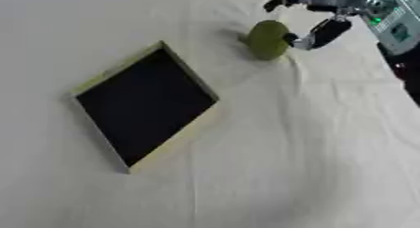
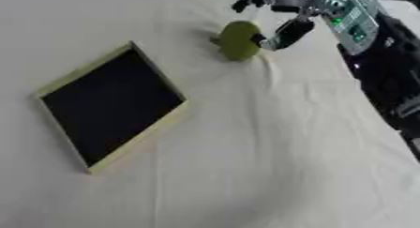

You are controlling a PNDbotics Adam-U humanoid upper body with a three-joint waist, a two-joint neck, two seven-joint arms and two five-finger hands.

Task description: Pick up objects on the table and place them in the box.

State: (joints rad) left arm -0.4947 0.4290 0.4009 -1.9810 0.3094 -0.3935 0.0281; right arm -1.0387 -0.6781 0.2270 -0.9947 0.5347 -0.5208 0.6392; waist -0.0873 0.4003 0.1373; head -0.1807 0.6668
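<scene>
Right hand (image 1: pixel 324 32) at upper right, fingers open at the green object's (image 1: pixel 266 39) right side; looks light, smooth, possibly slippery, box (image 1: pixel 144 100) well apart

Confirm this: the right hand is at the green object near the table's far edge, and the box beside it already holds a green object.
Not quite. The box holds nothing visible: the left eye view shows only its dark inside. The right hand is indeed at the green object near the far edge.
</scene>
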